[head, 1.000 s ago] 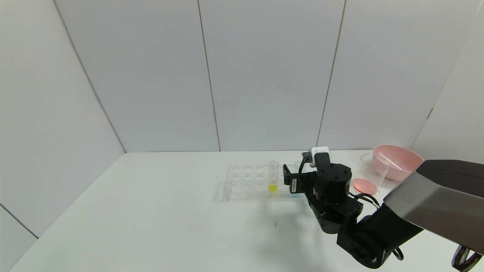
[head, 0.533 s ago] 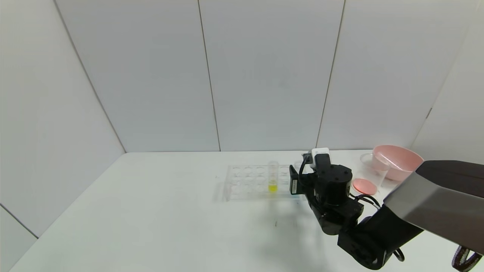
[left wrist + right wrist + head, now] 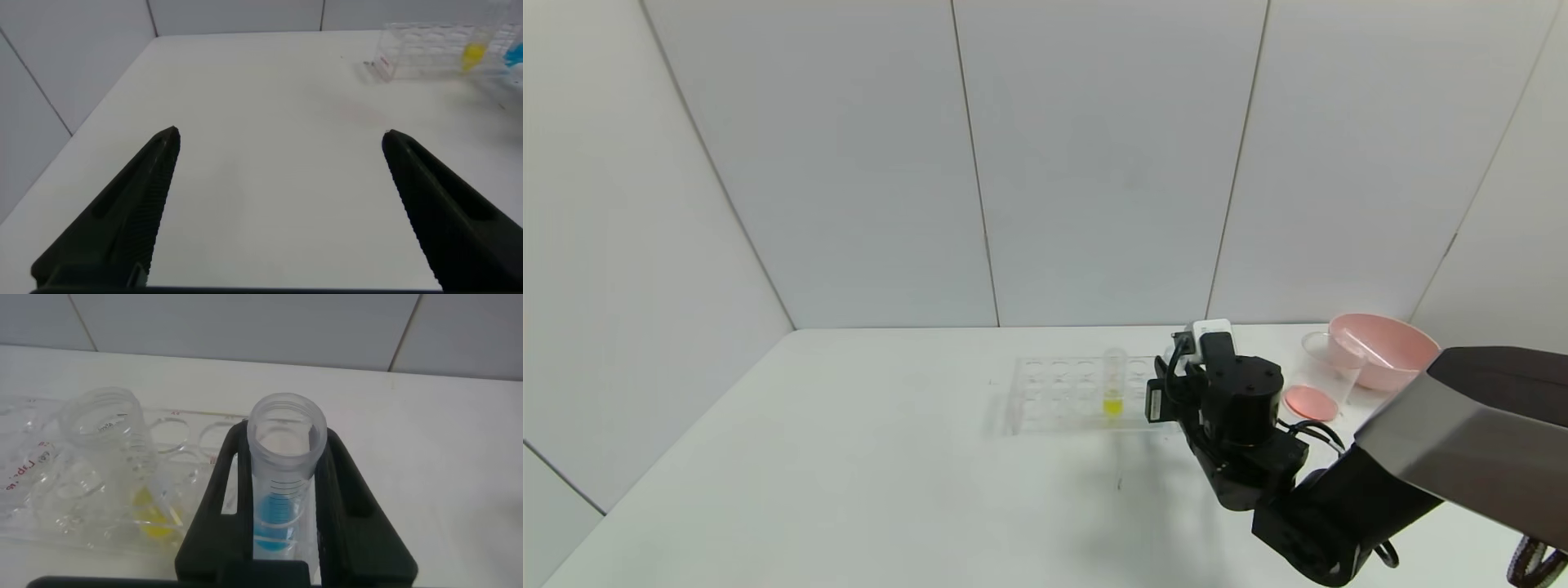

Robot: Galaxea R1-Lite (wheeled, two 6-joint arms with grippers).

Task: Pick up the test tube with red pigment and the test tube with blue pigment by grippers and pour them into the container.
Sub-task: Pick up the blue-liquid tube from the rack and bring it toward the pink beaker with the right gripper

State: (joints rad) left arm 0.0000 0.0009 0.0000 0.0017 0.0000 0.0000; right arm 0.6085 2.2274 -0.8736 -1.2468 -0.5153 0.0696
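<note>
Left claw (image 3: 278,204): near, low over bare worktop (image 3: 270,106), spread wide, holding nothing, parked well apart from rack (image 3: 425,53).

Right claw (image 3: 282,506): at rack's right end, clenched on test tube with blue pigment (image 3: 282,482). Tube upright between fingers (image 3: 359,506), long axis vertical, mouth up, blue liquid at tip. Yellow-liquid tube (image 3: 122,457) just beside, in rack.

Container (image 3: 1327,359): farther right of right claw, before pink bowl (image 3: 1380,347). Right arm nearer.

Red-pigment tube: not visible.
</note>
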